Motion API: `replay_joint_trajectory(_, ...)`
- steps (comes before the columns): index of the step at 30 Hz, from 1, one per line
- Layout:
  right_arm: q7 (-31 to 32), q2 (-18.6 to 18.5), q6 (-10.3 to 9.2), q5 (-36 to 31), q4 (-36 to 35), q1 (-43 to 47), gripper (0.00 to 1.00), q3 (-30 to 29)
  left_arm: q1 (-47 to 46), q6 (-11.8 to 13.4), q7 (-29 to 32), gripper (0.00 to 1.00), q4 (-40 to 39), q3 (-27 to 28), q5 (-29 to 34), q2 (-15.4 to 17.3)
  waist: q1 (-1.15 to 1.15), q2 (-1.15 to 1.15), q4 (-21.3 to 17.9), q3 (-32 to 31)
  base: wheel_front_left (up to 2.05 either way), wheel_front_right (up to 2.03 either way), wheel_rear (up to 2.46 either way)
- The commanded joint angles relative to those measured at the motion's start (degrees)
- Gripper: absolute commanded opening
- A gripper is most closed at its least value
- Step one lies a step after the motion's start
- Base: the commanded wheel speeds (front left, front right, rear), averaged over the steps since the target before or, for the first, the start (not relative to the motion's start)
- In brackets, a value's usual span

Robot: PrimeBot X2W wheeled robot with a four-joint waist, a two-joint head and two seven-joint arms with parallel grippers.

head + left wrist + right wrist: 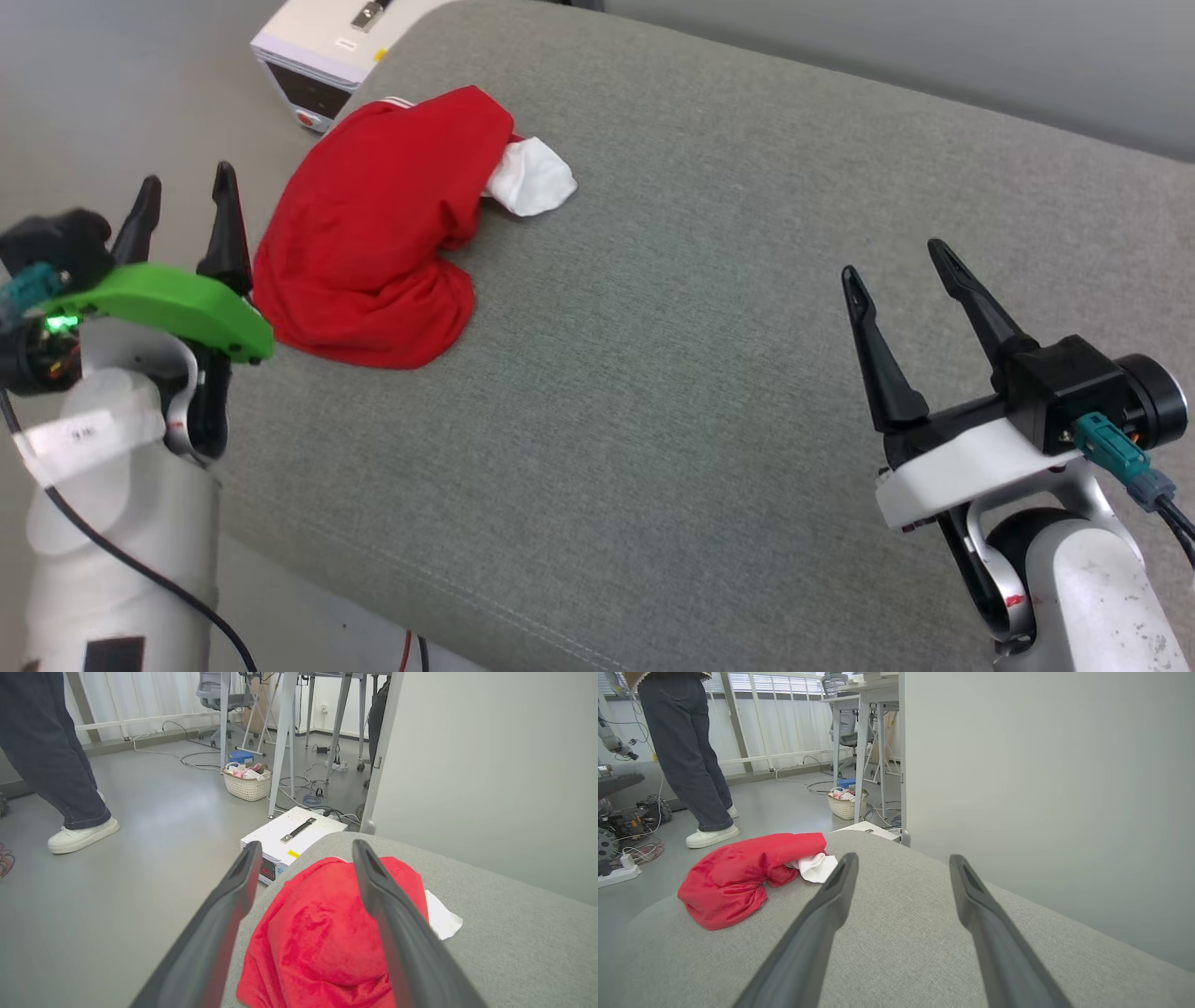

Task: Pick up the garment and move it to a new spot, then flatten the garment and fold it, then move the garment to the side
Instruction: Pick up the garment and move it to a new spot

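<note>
Grey fabric cushion [653, 373]: takes up most of the head view, running from near left to far right. Plain pale partition [490, 765] behind its far edge. Person standing on the floor beyond the left side, seen as dark trouser legs [42, 742] and a white shoe [81, 835]. The garment [373, 243]: sits crumpled in a loose red heap at the far left of the cushion, close to the left edge, no lettering on show; not flattened, not folded. White box [317, 56] with a dark handle on top and a small red display on its side: stands on the floor just past the cushion's far-left corner, near the garment. Left gripper [187, 187]: fingers spread apart, nothing between them; hangs at the cushion's left edge just beside the near-left side of the garment, contact with the cloth not clear; in the left wrist view the two fingers frame the red heap. Right gripper [892, 261]: fingers likewise spread and empty, over the near right of the cushion, well apart from the garment. Woven basket [246, 784] with pink and white contents, far off on the floor by table legs. White sleeve [532, 177]: pokes out from the far right side of the heap, resting on the cushion.
</note>
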Motion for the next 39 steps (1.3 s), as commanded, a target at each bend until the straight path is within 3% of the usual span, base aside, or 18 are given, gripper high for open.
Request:
replay_joint_trajectory(1, 0.3, -0.4, -0.04, -0.3, -0.5, -1.2, 1.00, -0.1, -2.6, -0.3, 1.2, 1.00, 1.6, -1.4, -1.8, 1.5, -0.01, 0.00, -4.3, 5.0, 0.00, 0.00, 0.00)
replay_joint_trajectory(6, 1.0, -1.1, -0.04, -0.6, -1.5, -2.8, 1.00, 0.2, -9.9, -0.3, 7.7, 1.00, 7.3, -6.2, -8.6, 6.1, -0.01, 0.00, -6.7, 8.9, 0.00, 0.00, 0.00)
replay_joint_trajectory(11, 1.1, -1.8, -0.04, -0.5, -2.1, -4.4, 1.00, 0.8, -14.3, -0.3, 19.3, 1.00, 11.7, -11.1, -17.4, 11.2, -0.01, 0.00, -9.5, 12.0, 0.00, 0.00, 0.00)
replay_joint_trajectory(17, 1.8, -2.4, -0.04, -0.9, -3.4, -5.6, 1.00, 0.5, -17.6, -0.3, 29.8, 1.00, 16.7, -13.0, -23.5, 15.6, -0.01, 0.00, -11.6, 16.2, 0.00, 0.00, 0.00)
replay_joint_trajectory(33, 4.8, -4.5, -0.04, -1.2, -7.3, -7.4, 1.00, 0.3, -21.2, -0.3, 44.1, 1.00, 27.5, -17.2, -29.4, 14.7, -0.01, 0.00, -13.2, 22.3, 0.00, 0.00, 0.00)
replay_joint_trajectory(34, 4.9, -4.5, -0.04, -1.2, -7.4, -7.4, 1.00, 0.2, -21.2, -0.3, 44.4, 0.62, 27.8, -17.4, -29.6, 14.7, -0.01, 0.00, -13.2, 22.4, 0.00, 0.00, 0.00)
replay_joint_trajectory(35, 4.9, -4.5, -0.04, -1.2, -7.6, -7.4, 1.00, 0.1, -21.3, -0.3, 44.3, 0.00, 28.1, -17.6, -29.8, 14.7, -0.01, 0.00, -13.3, 22.4, 0.00, 0.00, 0.00)
replay_joint_trajectory(39, 4.9, -4.3, -0.04, -1.2, -7.8, -7.5, 1.00, -0.2, -21.5, -0.3, 43.5, 0.00, 29.1, -18.6, -29.9, 15.0, -0.01, 0.00, -13.5, 22.0, 0.00, 0.00, 0.00)
